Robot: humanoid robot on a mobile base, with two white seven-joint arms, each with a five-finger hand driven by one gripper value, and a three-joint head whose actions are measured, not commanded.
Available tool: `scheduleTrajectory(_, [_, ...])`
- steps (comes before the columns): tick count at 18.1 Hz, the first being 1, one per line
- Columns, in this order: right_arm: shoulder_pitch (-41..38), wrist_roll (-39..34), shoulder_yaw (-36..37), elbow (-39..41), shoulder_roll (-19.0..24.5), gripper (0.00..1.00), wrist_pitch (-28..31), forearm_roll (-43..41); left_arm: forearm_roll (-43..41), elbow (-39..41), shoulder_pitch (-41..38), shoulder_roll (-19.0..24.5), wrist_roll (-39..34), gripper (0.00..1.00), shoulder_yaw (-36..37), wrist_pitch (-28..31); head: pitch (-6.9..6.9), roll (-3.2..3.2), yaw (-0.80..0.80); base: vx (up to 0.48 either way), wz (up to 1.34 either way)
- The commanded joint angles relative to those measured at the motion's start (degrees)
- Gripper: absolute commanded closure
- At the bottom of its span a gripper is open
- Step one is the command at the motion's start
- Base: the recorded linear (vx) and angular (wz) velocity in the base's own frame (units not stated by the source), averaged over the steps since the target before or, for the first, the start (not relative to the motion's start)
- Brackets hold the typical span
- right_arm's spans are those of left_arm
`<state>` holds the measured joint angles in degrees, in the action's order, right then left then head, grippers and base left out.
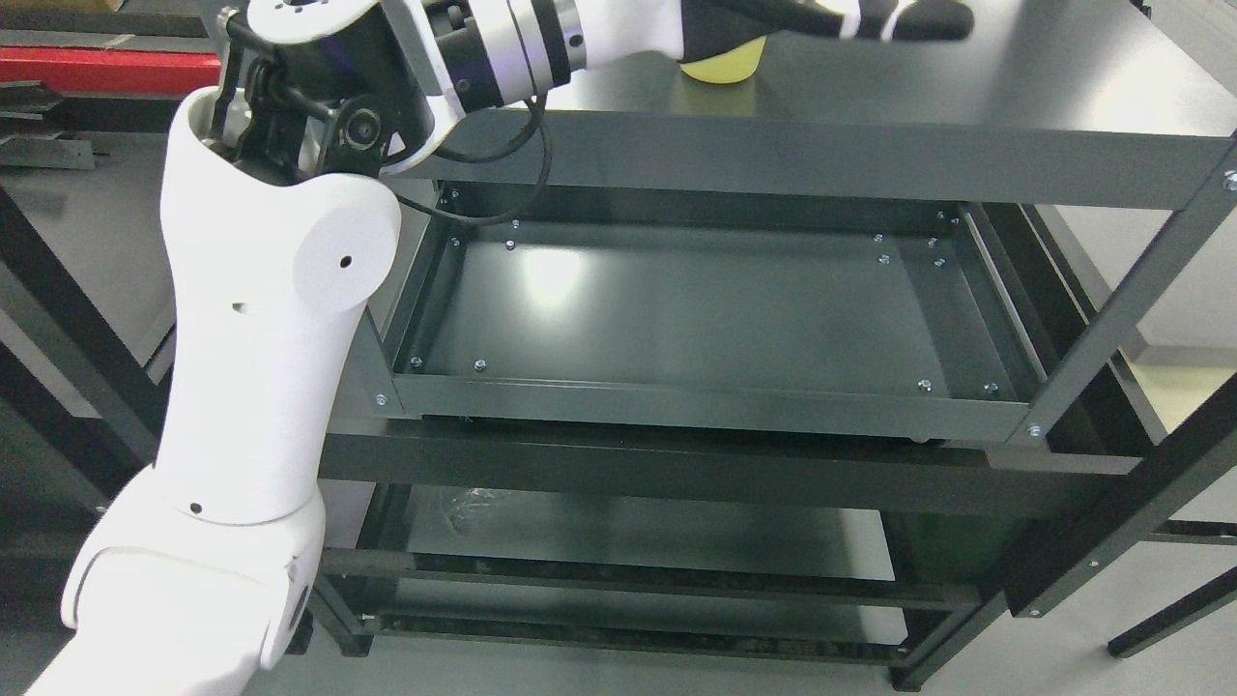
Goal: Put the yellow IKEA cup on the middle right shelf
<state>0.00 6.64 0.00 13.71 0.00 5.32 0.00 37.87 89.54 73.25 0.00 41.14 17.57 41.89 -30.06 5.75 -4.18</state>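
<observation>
The left arm (261, 387) enters at 7 o'clock, rises along the left side of the frame and bends at an elbow near 11 o'clock, from which the forearm runs right along the top edge.

Lowest and nearest is the bottom shelf (628, 541), at 6 o'clock, seen through the frame of the rack (1111, 329). Above it, at the centre of the frame, lies the middle shelf (696, 309), a dark metal tray with a raised rim and bolts at its corners. Its surface is bare.

Farthest, at 12 to 1 o'clock, is the top shelf (966, 87). The left hand (831, 17), with black fingers, reaches over this shelf at the top edge. The yellow cup (723, 64) stands on the top shelf directly beneath the hand; only its lower part shows. Whether the fingers clamp the cup cannot be determined, since the frame cuts the hand off.
</observation>
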Motion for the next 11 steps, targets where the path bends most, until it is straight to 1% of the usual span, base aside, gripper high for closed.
scheduleTrajectory(1, [-0.79, 0.04, -0.97, 0.00, -1.00, 0.00, 0.05, -1.41, 2.83, 8.46, -5.56, 1.00, 7.63, 0.05, 5.26, 0.30, 0.00, 0.00, 0.00, 0.000, 0.00])
scheduleTrajectory(6, [-0.79, 0.04, -0.97, 0.00, -1.00, 0.01, 0.05, -1.41, 2.48, 10.31, -19.96, 1.00, 7.90, 0.04, 18.79, 0.03, 0.00, 0.00, 0.00, 0.000, 0.00])
scheduleTrajectory(8, [-0.79, 0.04, -0.97, 0.00, -1.00, 0.01, 0.05, -1.41, 1.86, 9.96, -24.71, 1.00, 7.21, 0.03, 22.49, -0.14, 0.00, 0.00, 0.00, 0.000, 0.00])
scheduleTrajectory(9, [-0.79, 0.04, -0.97, 0.00, -1.00, 0.01, 0.05, -1.41, 0.12, 9.52, -27.26, 1.00, 6.85, 0.03, 23.12, -0.32, 0.00, 0.00, 0.00, 0.000, 0.00])
scheduleTrajectory(10, [-0.79, 0.04, -0.97, 0.00, -1.00, 0.01, 0.05, -1.41, -3.47, 8.47, -29.02, 1.00, 6.15, 0.02, 23.04, -0.84, 0.00, 0.00, 0.00, 0.000, 0.00])
scheduleTrajectory(11, [-0.79, 0.04, -0.97, 0.00, -1.00, 0.01, 0.05, -1.41, -8.37, 6.37, -30.96, 1.00, 4.06, 0.02, 22.78, -2.94, 0.00, 0.00, 0.00, 0.000, 0.00])
